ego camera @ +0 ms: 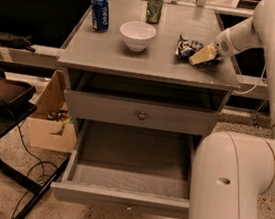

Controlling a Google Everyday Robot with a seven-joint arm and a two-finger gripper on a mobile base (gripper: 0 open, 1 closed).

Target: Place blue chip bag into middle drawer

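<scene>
The blue chip bag (188,46) lies crumpled on the right part of the grey cabinet top (134,59). My gripper (201,56) reaches in from the right on the white arm and rests low at the bag's right side, its tan fingers (203,54) covering part of the bag. The middle drawer (130,163) is pulled out below, its flat grey floor bare, with a small knob on its front edge. The slightly open drawer above it (139,113) has a round knob.
A white bowl (137,35), a blue soda can (100,13) and a green can (154,6) stand on the cabinet top. The robot's white body (233,189) stands at the right of the open drawer. A cardboard box (50,120) and a black stand (2,99) are at the left.
</scene>
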